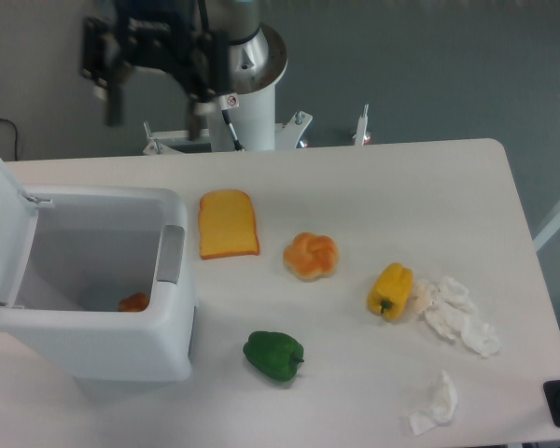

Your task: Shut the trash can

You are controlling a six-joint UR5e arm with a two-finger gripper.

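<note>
so you're in the approach: the jaws of the gripper [154, 98] stand apart, empty, above the big white plastic trash can [93, 308]; next, push its upright white lid [0, 219] down.

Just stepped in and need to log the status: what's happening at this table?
The arm's end effector is open, empty and raised behind the table's far edge, above and behind the trash can. The can stands open, its lid tipped up at the left, with a small orange item inside. Nothing is being held.
</note>
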